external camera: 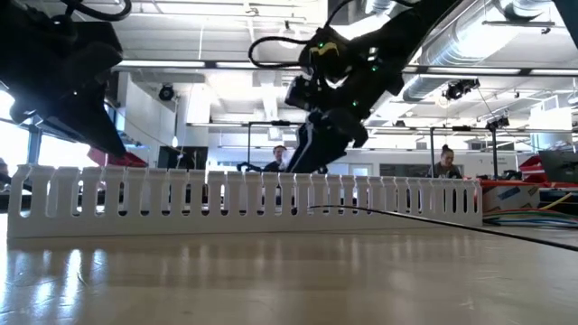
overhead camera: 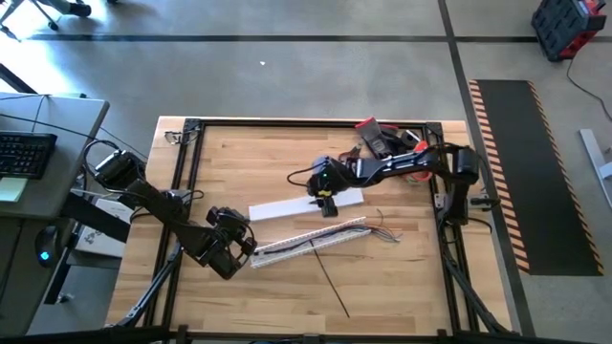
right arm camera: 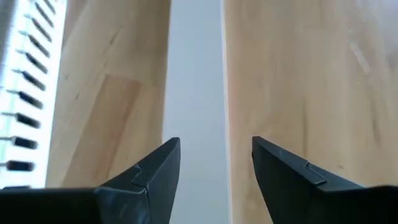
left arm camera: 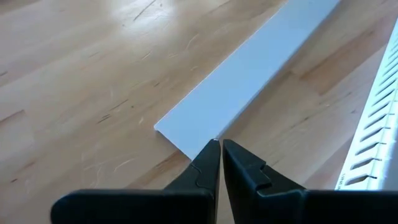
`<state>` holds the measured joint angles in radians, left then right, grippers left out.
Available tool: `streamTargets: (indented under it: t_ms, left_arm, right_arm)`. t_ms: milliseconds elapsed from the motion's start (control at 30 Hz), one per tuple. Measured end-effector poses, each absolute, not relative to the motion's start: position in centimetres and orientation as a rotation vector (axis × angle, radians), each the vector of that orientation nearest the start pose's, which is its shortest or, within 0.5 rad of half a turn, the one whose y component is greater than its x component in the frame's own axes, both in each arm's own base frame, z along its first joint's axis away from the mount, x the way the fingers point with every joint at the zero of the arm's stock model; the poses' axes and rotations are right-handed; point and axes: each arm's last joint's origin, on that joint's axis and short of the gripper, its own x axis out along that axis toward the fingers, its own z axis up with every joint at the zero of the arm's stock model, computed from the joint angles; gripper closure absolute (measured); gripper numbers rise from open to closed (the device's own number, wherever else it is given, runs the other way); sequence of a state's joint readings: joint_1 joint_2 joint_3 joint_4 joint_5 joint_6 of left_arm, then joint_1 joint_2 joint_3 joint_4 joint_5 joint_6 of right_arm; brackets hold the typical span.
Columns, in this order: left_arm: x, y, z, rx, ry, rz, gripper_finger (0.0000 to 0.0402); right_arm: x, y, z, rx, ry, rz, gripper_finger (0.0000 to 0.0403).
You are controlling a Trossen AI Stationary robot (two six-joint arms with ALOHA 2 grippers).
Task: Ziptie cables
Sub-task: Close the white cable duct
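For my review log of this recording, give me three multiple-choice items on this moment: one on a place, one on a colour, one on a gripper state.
1. Where does the flat white plastic strip lie relative to the long white comb-toothed plastic duct?
A. On top of it
B. Beside it on the wooden table, on the side away from the table's near edge
C. Off the table

2. What colour is the long thin tie lying across the duct?
A. Black
B. Yellow
C. White

3. How do the fingers of the right gripper stand?
A. Shut on the duct
B. Shut on nothing
C. Open, straddling the strip

Answers:
1 B: the high view shows the strip parallel to the duct, with bare wood between them.
2 A: it shows dark against the wood.
3 C: the right wrist view shows both fingertips apart with the strip between; the left gripper, by contrast, is shut at the strip's other end.
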<state>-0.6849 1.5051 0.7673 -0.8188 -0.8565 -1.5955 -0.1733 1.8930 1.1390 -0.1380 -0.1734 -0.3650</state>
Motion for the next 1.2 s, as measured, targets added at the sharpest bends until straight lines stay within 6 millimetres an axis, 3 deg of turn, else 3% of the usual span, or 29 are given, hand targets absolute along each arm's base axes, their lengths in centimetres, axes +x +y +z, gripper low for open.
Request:
streamTargets:
  t_ms: [200,367,667,767,1000,1200]
  left_arm:
    - [18.9,-12.5,16.0,-0.344,0.636,0.853,0.0399]
    - [18.9,-12.5,16.1,-0.341,0.630,0.851,0.0399]
    - [18.9,-12.5,16.1,-0.325,0.637,0.843,0.0399]
    - [18.9,-12.5,16.1,-0.325,0.637,0.842,0.0399]
    - [18.9,-12.5,16.1,-0.325,0.637,0.841,0.0399]
    - [18.9,-12.6,16.1,-0.327,0.636,0.841,0.0399]
  right_arm:
    - [38.8,-6.2,15.7,-0.182,0.759,0.180,0.0218]
    - [40.2,-5.7,13.8,-0.137,0.645,0.291,0.0204]
    - [41.9,-4.9,11.0,-0.199,0.545,0.284,0.0078]
    - [42.0,-5.0,10.1,-0.226,0.570,0.242,0.0058]
    - [41.9,-5.6,7.7,-0.200,0.620,0.272,0.0072]
    - [41.6,-6.3,5.5,-0.166,0.667,0.293,0.0120]
